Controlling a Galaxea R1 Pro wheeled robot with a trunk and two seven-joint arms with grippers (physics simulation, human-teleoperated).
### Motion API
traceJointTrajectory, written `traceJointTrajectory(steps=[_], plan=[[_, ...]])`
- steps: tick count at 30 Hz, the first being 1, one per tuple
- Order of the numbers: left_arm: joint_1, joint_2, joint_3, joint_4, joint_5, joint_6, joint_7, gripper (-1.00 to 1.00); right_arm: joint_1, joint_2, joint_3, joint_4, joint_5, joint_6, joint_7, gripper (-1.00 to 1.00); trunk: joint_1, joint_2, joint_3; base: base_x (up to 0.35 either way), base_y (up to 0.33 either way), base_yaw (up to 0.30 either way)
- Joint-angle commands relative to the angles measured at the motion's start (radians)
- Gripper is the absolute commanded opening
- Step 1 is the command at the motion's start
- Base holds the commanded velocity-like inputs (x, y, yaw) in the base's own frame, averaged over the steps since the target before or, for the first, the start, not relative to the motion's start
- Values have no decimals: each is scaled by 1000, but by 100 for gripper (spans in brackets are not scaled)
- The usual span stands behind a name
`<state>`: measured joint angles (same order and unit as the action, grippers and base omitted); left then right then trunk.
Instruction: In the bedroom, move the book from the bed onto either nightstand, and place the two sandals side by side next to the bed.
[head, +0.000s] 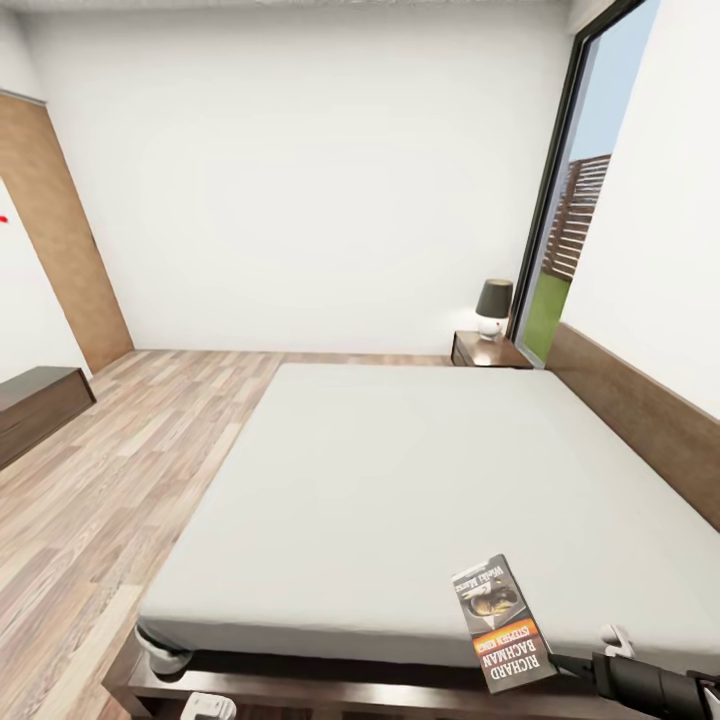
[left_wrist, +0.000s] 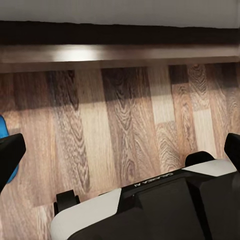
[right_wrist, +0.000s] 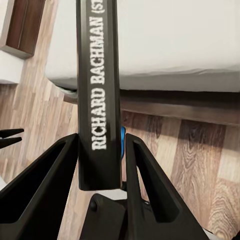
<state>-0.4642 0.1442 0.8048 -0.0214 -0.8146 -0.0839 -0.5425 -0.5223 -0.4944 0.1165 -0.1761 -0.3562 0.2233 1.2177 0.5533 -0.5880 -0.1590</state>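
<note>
Your right tool (right_wrist: 102, 165) pinches the book (right_wrist: 98, 90) by its spine end, raised above the bed (head: 400, 470) edge; left tool (left_wrist: 120, 155) spread

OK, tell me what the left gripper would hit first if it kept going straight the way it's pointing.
Most likely the wood-plank floor: the left wrist view looks along the left gripper at bare planks, with the bed frame further off. Depth is hard to judge.

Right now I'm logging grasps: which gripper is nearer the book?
Right. The right gripper has its fingers closed on the book; the left gripper hangs over bare floor beside the bed frame.
</note>
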Motion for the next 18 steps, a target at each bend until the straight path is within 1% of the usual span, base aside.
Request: traceJointTrajectory(steps=[1, 18], plan=[[-1, 0, 6, 0, -11, -5, -2, 100, -1, -1, 8, 0, -10, 10, 2, -100, 0, -1, 0, 0, 0, 0], [-1, 0, 7, 0, -11, -5, -2, 100, -1, -1, 8, 0, -10, 10, 2, -100, 0, -1, 27, 0, 0, 0]])
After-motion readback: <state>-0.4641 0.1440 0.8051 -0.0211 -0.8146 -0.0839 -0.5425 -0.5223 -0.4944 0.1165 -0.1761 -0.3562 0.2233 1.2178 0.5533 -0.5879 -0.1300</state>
